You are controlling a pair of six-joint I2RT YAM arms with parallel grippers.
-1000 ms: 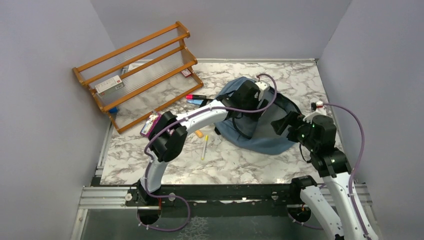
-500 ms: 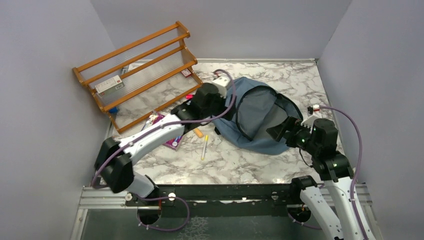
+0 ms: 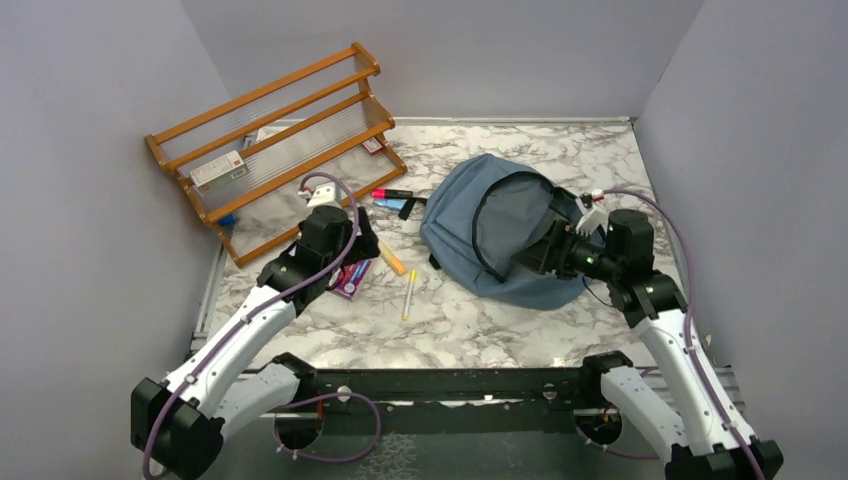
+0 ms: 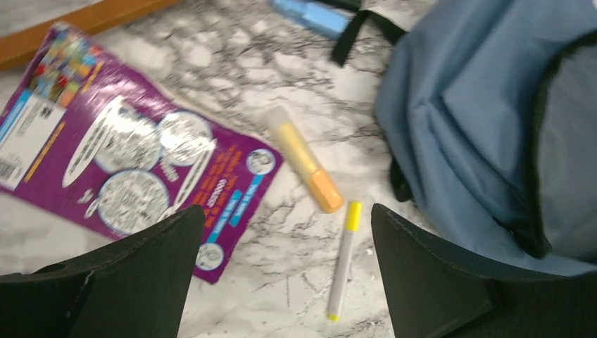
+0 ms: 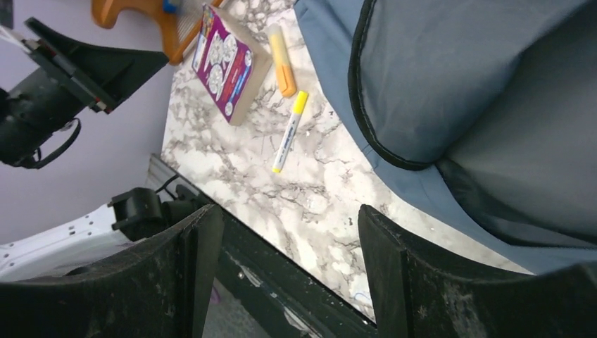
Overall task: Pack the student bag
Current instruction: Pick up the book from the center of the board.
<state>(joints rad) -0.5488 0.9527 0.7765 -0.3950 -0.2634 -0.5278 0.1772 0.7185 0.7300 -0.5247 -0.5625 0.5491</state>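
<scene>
Just changed: the left tool (image 3: 358,247) has come out of the mouth of the student bag (image 3: 500,235) and swung back across the counter (image 3: 480,320). It now hangs over the purple pad (image 3: 352,278), below the wooden rack (image 3: 270,140).
Right side: the right tool (image 3: 537,255) has edged further left over the bag's opening.
What it means: I judge that one delivery into the bag is finished and the left arm is going for the next item. The right arm looks placed to keep the mouth open.
Left tool state: jaws wide apart, nothing between them.
Right tool state: jaws apart, clamped on nothing; the bag's fabric lies just beyond them.
Bag position: lying flat, right of the counter's centre, zip open and dark lining showing (what is already inside cannot be made out).
Bags: one.
Loose pens: four.
- An orange-and-yellow highlighter (image 3: 392,260).
- A white marker (image 3: 409,295) with a yellow cap.
- A pink marker (image 3: 385,193) by the rack's foot.
- A blue marker (image 3: 397,205) beside the pink one.
Purple pad: one; it may be a boxed set instead, as the close view is blurred.
Rack: one, with one white box (image 3: 217,168) on a step.
Left to pack: five things on the counter, by this count.
</scene>
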